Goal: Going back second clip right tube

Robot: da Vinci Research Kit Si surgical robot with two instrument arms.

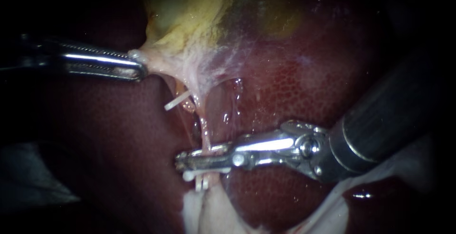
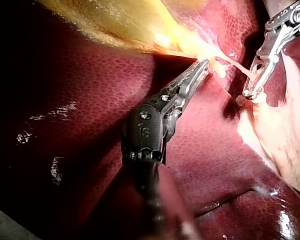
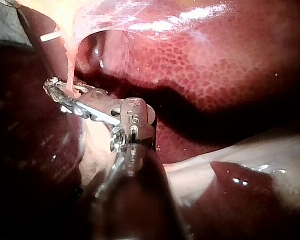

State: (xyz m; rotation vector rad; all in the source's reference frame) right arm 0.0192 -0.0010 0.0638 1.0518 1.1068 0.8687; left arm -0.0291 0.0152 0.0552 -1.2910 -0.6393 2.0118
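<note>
Dark red liver (image 1: 308, 87) lies beneath the yellowish gallbladder (image 1: 190, 20), pale tissue (image 1: 213, 210) below.

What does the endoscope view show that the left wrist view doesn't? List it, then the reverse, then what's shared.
Endoscope only: white clips on the tube beside the right instrument. Left wrist only: the joint behind the jaws of the left instrument. Shared: both instruments, the liver, and the left's jaws shut on the gallbladder.

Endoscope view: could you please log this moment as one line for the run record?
left instrument: shut on gallbladder | right instrument: tip at the tube, just above a white clip | upper clip: nearer the gallbladder
</note>
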